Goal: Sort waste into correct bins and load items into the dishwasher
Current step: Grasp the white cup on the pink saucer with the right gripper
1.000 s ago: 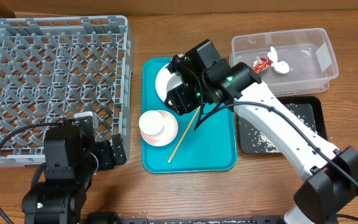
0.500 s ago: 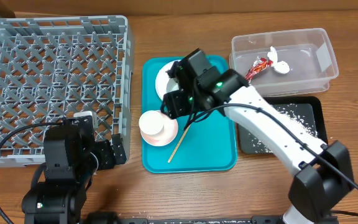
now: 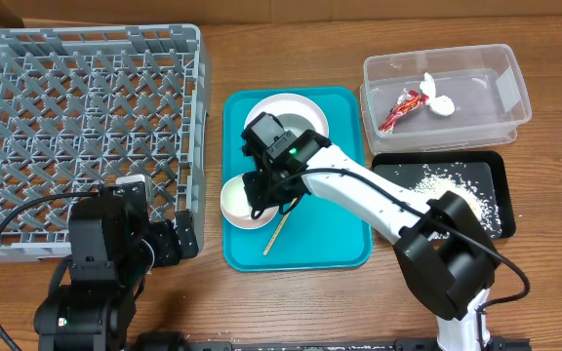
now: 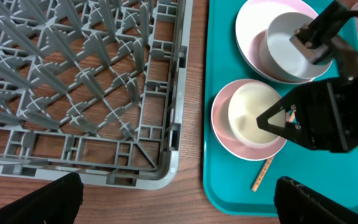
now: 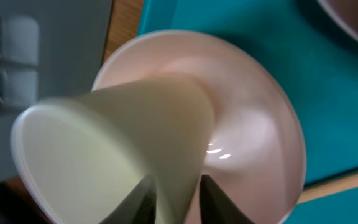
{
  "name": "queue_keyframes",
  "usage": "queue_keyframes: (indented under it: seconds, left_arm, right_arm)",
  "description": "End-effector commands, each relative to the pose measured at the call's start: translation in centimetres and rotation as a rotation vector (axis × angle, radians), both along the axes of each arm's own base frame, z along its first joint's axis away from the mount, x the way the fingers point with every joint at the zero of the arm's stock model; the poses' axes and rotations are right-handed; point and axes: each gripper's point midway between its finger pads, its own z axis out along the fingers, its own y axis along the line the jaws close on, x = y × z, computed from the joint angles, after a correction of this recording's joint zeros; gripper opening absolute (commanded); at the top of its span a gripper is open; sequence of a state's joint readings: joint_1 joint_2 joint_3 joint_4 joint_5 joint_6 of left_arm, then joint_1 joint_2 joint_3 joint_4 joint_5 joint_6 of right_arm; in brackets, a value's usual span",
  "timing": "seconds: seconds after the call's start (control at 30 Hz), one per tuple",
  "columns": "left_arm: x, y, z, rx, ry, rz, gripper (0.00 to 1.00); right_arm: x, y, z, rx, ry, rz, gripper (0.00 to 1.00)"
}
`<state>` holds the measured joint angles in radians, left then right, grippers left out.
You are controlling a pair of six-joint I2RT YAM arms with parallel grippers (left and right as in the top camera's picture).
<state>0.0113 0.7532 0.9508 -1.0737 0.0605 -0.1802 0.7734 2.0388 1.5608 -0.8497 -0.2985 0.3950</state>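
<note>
A cream cup (image 5: 104, 149) lies tilted inside a pink bowl (image 5: 253, 137) on the teal tray (image 3: 330, 234). My right gripper (image 5: 179, 193) is down on the cup, its two fingers closing on the cup's wall; it also shows in the overhead view (image 3: 266, 190). The left wrist view shows the cup (image 4: 247, 115) and the bowl (image 4: 222, 127) too. A plate (image 3: 305, 109) holding a grey bowl (image 4: 284, 50) sits at the tray's far end. A chopstick (image 3: 276, 234) lies on the tray near the bowl. My left gripper (image 4: 179, 205) is open and empty, near the rack's front corner.
The grey dish rack (image 3: 86, 117) stands at the left, close to the tray. A clear bin (image 3: 486, 112) with a wrapper is at the back right. A black tray (image 3: 491, 171) with scattered rice lies in front of it.
My right arm has swung left and down from over the plate to the cup in the pink bowl. The plate is now mostly uncovered. The left arm has not moved.
</note>
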Motion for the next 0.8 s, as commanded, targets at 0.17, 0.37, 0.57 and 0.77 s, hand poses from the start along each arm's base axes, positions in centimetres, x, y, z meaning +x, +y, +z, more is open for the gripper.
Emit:
queue_keyframes:
  seconds: [0.17, 0.37, 0.57, 0.77]
  left_arm:
    - [0.2, 0.0, 0.8, -0.011, -0.021, 0.003, 1.0]
    - [0.2, -0.2, 0.9, -0.017, -0.024, -0.001, 1.0]
    - [1.5, -2.8, 2.2, -0.136, -0.092, -0.107, 1.0]
    - [4.3, -7.2, 4.3, -0.327, -0.173, -0.312, 1.0]
  right_arm:
    - [2.7, -1.7, 3.6, 0.008, -0.07, -0.067, 0.04]
    - [5.4, -6.3, 10.4, 0.026, -0.172, -0.178, 0.04]
    - [6.7, -11.0, 15.8, 0.208, -0.142, -0.263, 0.04]
    - [4.2, -10.3, 19.4, 0.595, 0.008, -0.037, 0.04]
